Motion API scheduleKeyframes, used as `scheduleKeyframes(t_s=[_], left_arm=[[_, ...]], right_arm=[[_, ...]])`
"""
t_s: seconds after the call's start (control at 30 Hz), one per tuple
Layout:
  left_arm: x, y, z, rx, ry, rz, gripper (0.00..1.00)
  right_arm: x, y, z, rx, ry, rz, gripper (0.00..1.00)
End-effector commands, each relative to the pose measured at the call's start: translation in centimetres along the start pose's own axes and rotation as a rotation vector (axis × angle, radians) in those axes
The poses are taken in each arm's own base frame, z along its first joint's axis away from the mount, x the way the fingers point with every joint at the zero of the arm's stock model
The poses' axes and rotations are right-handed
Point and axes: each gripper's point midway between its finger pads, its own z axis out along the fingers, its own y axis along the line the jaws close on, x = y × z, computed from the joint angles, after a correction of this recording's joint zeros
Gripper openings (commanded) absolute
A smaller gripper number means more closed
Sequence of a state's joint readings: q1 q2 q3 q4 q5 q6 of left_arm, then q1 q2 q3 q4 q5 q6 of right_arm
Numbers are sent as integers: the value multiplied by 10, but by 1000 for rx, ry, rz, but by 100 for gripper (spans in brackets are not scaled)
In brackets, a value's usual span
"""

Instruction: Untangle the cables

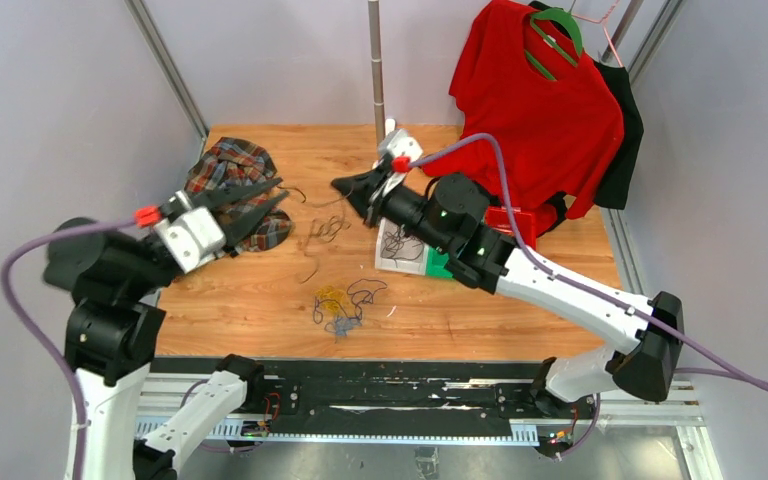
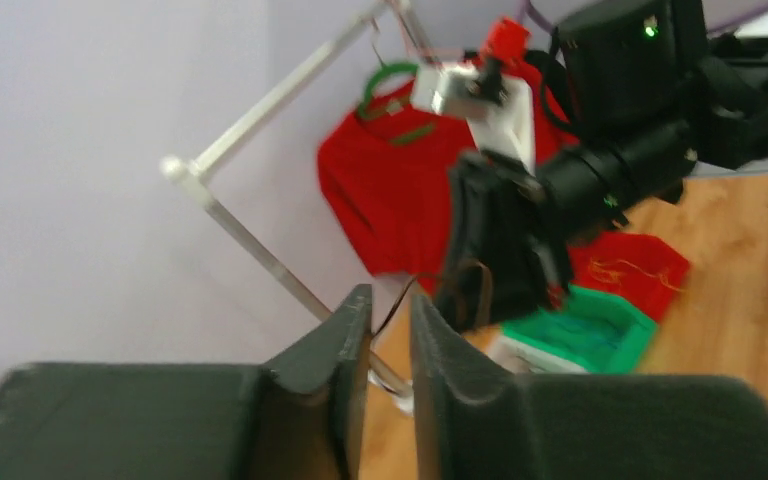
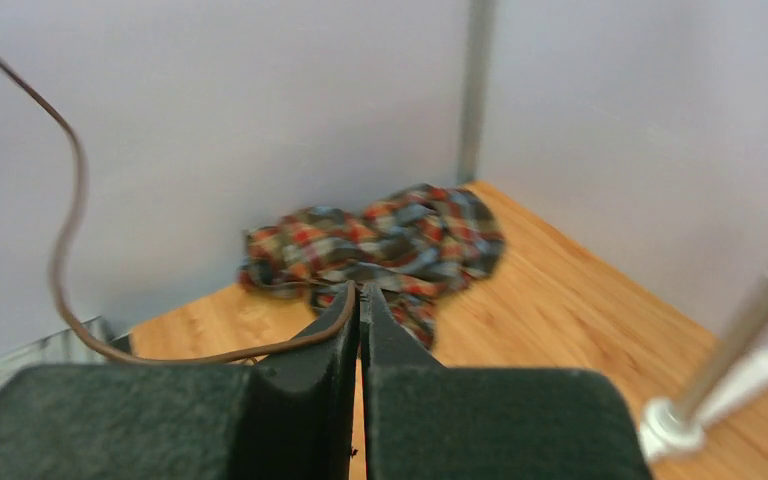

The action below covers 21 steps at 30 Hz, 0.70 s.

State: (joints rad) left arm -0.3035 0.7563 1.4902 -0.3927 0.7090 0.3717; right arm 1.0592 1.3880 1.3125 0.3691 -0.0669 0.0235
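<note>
A thin brown cable (image 3: pixel 68 200) is pinched at the tips of my right gripper (image 3: pixel 360 290), which is shut on it and held above the table, pointing left (image 1: pixel 345 187). The cable's other end runs into the narrow gap between my left gripper's (image 2: pixel 390 300) fingers, which stand slightly apart. That gripper (image 1: pixel 265 202) hovers facing the right one, a short way off. Loose brown loops (image 1: pixel 328 228) lie on the wood below them. A small wad of yellow, blue and black cables (image 1: pixel 340 305) lies nearer the front. A black bundle (image 1: pixel 400 245) rests in a white tray.
A plaid cloth (image 1: pixel 235 180) lies at the back left. A red shirt (image 1: pixel 540 100) on a green hanger hangs at the back right. A green bin (image 1: pixel 440 265) and a red bin (image 1: pixel 515 220) sit under my right arm. A metal pole (image 1: pixel 375 60) stands at the back.
</note>
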Motion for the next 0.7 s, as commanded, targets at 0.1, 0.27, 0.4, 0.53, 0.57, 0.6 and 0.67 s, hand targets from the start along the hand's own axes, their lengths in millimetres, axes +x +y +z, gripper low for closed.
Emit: scheduleKeyframes(t_s=[0.1, 0.27, 0.4, 0.53, 0.57, 0.6, 0.67], left_arm=[[143, -76, -24, 221, 427, -247, 90], [200, -89, -50, 244, 631, -198, 97], [221, -94, -62, 259, 718, -183, 96], [227, -103, -67, 281, 735, -198, 96], [229, -104, -68, 284, 738, -198, 96], [229, -104, -69, 285, 740, -195, 96], [231, -103, -69, 280, 748, -191, 96]], right_arm=[[41, -139, -38, 423, 67, 129, 1], [79, -193, -54, 575, 186, 83, 1], [98, -215, -61, 641, 253, 33, 1], [118, -228, -68, 688, 312, 0, 0], [124, -230, -71, 701, 332, -8, 1], [131, -233, -74, 722, 350, -11, 1], [144, -238, -82, 760, 387, -17, 1]])
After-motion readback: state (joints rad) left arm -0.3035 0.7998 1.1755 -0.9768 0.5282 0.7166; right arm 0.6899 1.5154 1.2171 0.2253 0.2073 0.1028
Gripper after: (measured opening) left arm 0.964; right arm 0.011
